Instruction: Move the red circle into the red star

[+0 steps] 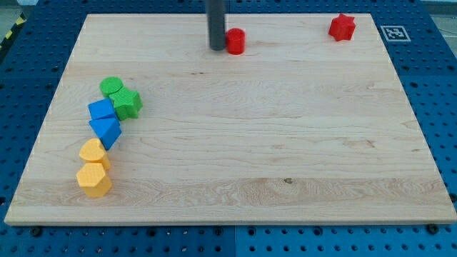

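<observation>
The red circle (235, 41) lies near the view's top, just right of centre. The red star (342, 27) lies at the view's top right, well apart from the circle. My tip (217, 48) stands on the board just left of the red circle, close to it or touching its left side.
On the wooden board (250, 157), a cluster sits at the view's left: a green circle (111, 87), a green star (127, 103), a blue block (101, 111), a blue triangle (106, 130), a yellow block (93, 153) and a yellow hexagon (94, 179). A marker tag (393, 32) sits off the top right corner.
</observation>
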